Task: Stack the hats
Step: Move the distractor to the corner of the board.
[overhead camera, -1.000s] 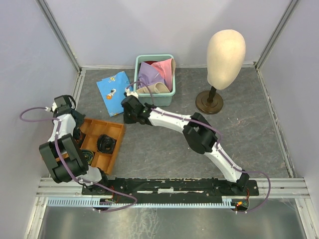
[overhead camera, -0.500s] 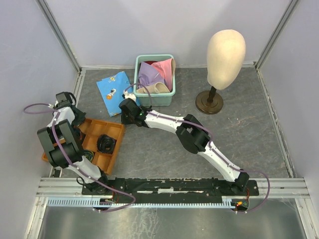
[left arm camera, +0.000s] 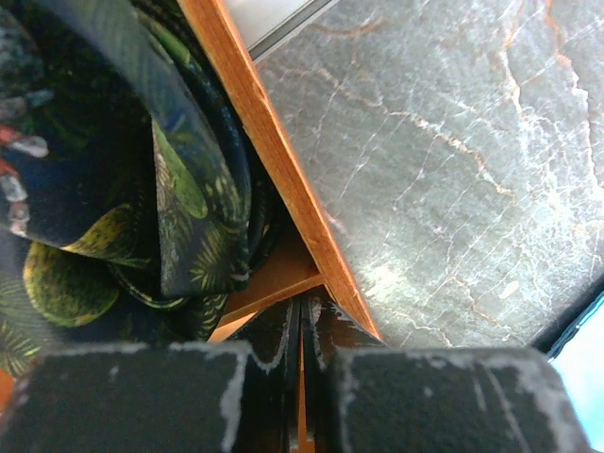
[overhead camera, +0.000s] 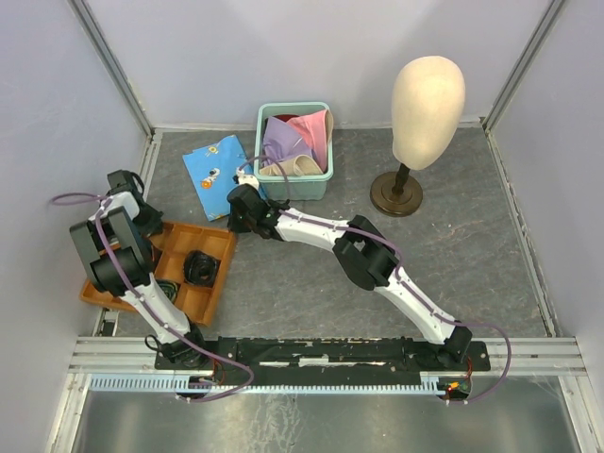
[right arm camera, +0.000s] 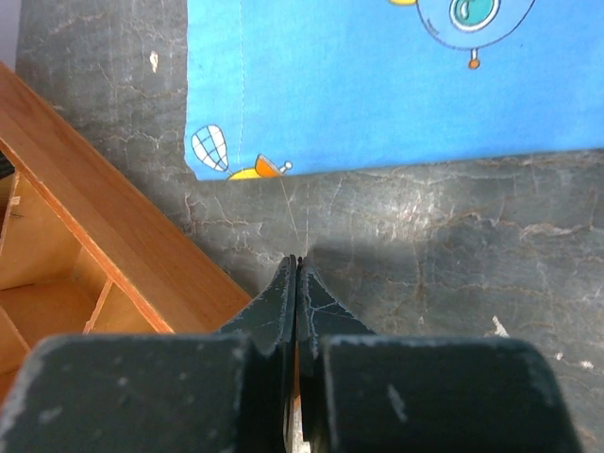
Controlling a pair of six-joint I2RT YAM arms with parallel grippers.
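Loosely crumpled hats [overhead camera: 291, 148], lavender, pink, beige

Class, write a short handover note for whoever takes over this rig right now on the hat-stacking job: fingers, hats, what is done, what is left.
Left gripper: fingers shut, holding nothing, at a corner of the wooden tray.
Right gripper: fingers shut, holding nothing, over the table between the tray and the blue patterned cloth.
Hats: the lavender hat, pink hat and beige hat lie bunched in the teal basket. Any others cannot be made out.
Done: no tidy stack shows anywhere.
Left: take the hats out and stack them all.
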